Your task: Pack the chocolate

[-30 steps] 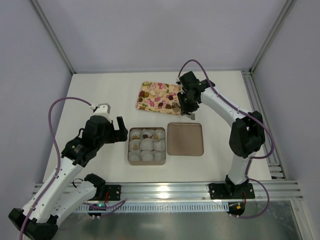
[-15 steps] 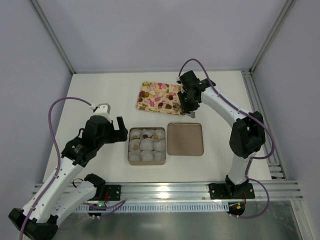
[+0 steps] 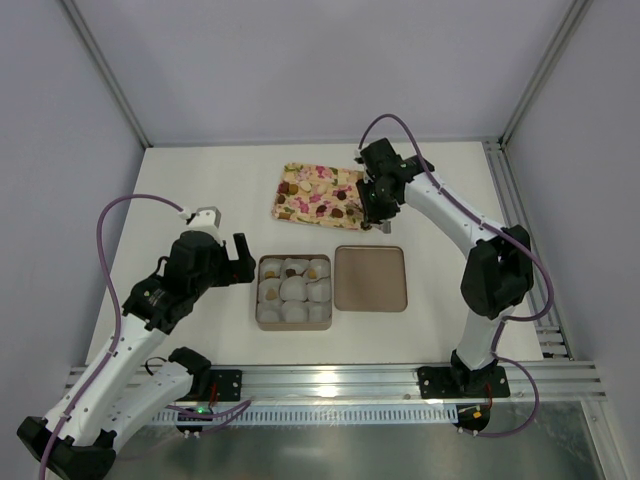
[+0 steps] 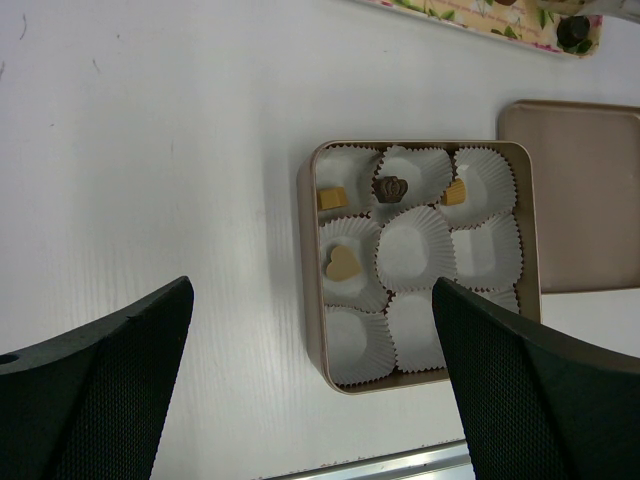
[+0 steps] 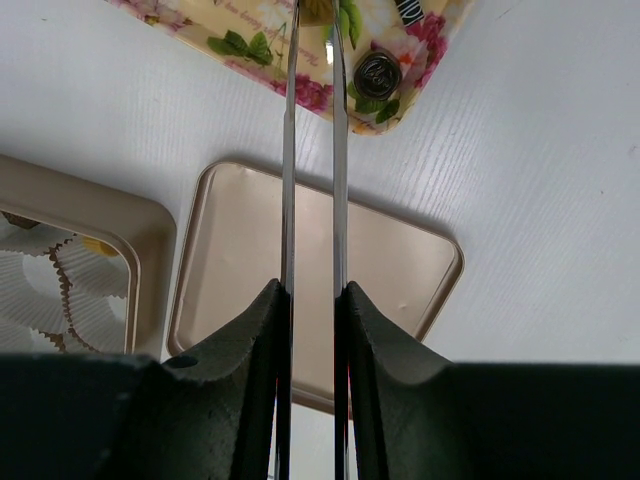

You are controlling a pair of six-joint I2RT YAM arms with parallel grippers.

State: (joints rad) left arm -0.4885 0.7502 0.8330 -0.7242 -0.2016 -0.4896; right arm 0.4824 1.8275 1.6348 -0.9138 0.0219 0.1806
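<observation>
Chocolate (image 5: pixel 377 75) beside right fingers (image 5: pixel 339 150), tips cropped

A square box (image 3: pixel 293 326) sits on the white table (image 3: pixel 200 180), filled with white paper cups (image 3: pixel 298 290). A few cups along its far row and left side hold chocolate (image 3: pixel 268 291). Just right of the box lies its lid (image 3: pixel 370 278), flat and hollow side up. Beyond the box, well apart, a flowered tray (image 3: pixel 283 208) lies slightly tilted, with more chocolate scattered on it. The left arm (image 3: pixel 150 300) reaches toward the box's left side, and the left jaws stand wide apart just beside it. The right arm (image 3: pixel 450 215) stretches past the lid, and the right jaws point down over the tray end farthest right of the box. They stand only slightly apart.
</observation>
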